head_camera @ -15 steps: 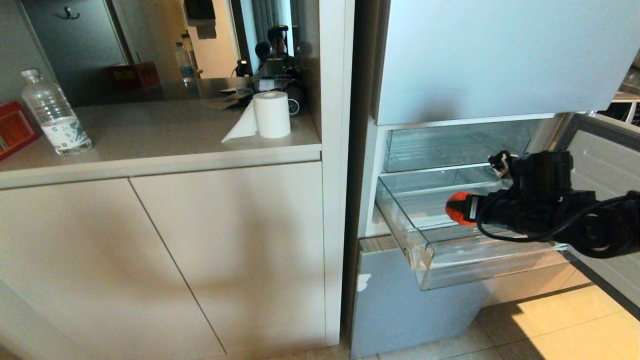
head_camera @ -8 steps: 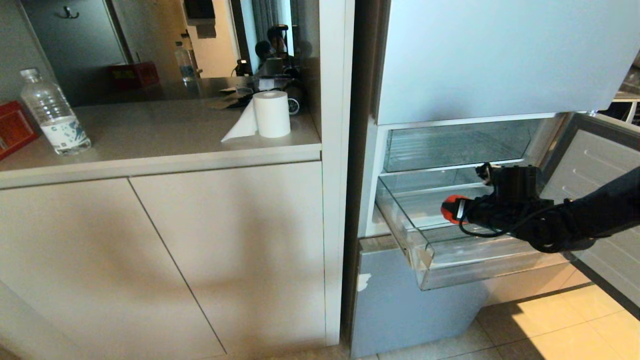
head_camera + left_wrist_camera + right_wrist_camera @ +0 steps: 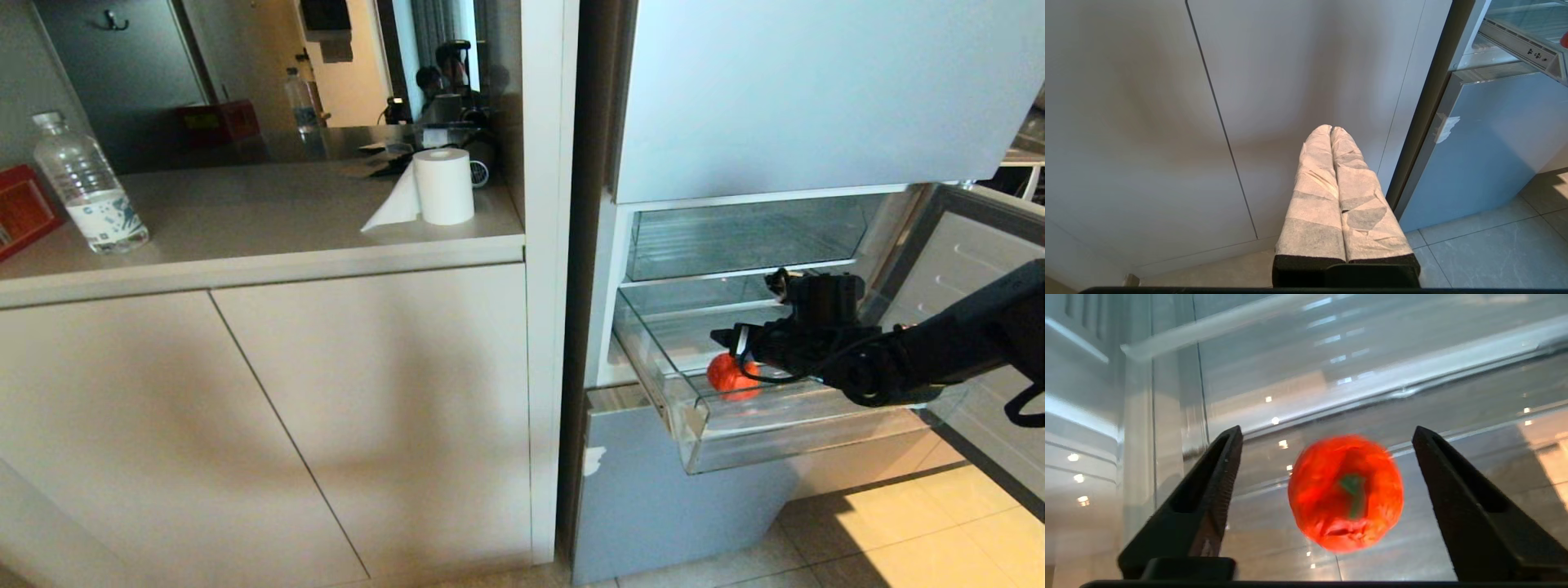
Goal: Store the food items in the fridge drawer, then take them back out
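- The right gripper [image 3: 1327,498] has its jaws spread wide and released: in the right wrist view each black finger stands clear of the orange fruit [image 3: 1346,493], with open gaps on both sides, so nothing is grasped.
- The orange fruit, its small green stem cap facing the wrist camera, lies between and beyond the fingers. In the head view it sits low in the fridge drawer [image 3: 702,445], just below and beside the gripper tips, near the drawer's left end and behind the clear front lip. Its outline looks smeared, so it may not be at rest; that cannot be told for certain.
- The right arm reaches in from the right, over the drawer's front lip, beside the open fridge door [image 3: 971,278].
- Judgement: the step in hand is setting the fruit down in the drawer. To do it well, the jaws should be kept wide and drawn straight back and up along the line of entry, so that no finger nudges the round fruit or catches the lip.
- A round fruit on smooth plastic may roll; waiting for it to settle before leaving seems wise.
- No other fruit is in any view, so whether more is to be stored cannot be told.
- The left gripper [image 3: 1331,132] hangs parked before the cupboard doors [image 3: 1208,102], its wrapped fingers pressed together on nothing.
- On the table [image 3: 269,212] stand a water bottle [image 3: 86,188] and a paper roll [image 3: 443,186], well apart from the work.
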Robot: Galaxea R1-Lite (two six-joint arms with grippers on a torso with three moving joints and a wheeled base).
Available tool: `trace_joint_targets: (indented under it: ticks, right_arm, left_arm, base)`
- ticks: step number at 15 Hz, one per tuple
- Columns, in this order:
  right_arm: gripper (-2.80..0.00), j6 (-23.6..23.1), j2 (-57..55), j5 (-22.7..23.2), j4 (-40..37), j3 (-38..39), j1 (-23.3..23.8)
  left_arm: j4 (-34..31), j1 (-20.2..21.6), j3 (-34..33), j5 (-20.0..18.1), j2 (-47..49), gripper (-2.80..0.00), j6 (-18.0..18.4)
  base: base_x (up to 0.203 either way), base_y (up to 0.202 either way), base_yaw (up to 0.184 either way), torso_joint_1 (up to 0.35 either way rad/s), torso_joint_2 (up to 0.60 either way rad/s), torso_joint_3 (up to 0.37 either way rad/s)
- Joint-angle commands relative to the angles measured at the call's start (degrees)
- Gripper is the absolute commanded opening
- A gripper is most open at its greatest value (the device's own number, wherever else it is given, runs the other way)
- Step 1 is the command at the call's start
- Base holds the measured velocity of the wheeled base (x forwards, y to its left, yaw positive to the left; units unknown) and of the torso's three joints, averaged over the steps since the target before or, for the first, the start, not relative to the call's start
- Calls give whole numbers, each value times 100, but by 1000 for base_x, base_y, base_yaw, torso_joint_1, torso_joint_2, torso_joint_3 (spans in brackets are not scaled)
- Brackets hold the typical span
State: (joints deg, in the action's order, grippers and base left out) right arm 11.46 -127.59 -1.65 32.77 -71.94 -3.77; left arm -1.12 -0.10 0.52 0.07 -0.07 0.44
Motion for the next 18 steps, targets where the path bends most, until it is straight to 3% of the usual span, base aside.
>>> trace_joint_targets:
  ticks: [1,2,3,6,9,14,18]
  right_arm:
    - [0,5,63,-2,19,-72,3]
    - [0,7,237,-2,17,-34,7]
    - [-280,6,504,-7,-2,50,17]
    - [-280,6,1716,-16,-275,509,30]
    - [-280,4,3472,-18,-813,1482,51]
    - [-280,-135,6718,3,-1192,4442,66]
    - [-280,-691,9285,19,-1287,6417,76]
  left_arm:
    - [-2,1,0,1,7,-280,0]
    - [-2,1,0,1,7,-280,0]
    - [-2,1,0,1,7,-280,0]
    - [-2,1,0,1,7,-280,0]
    - [-2,1,0,1,7,-280,0]
    - [-2,1,0,1,7,-280,0]
    - [-2,1,0,1,7,-280,0]
  base:
    - [0,0,0,0,0,0]
    - [0,0,0,0,0,0]
    - [0,0,0,0,0,0]
    - [0,0,0,0,0,0]
    - [0,0,0,0,0,0]
    - [0,0,0,0,0,0]
    - [0,0,0,0,0,0]
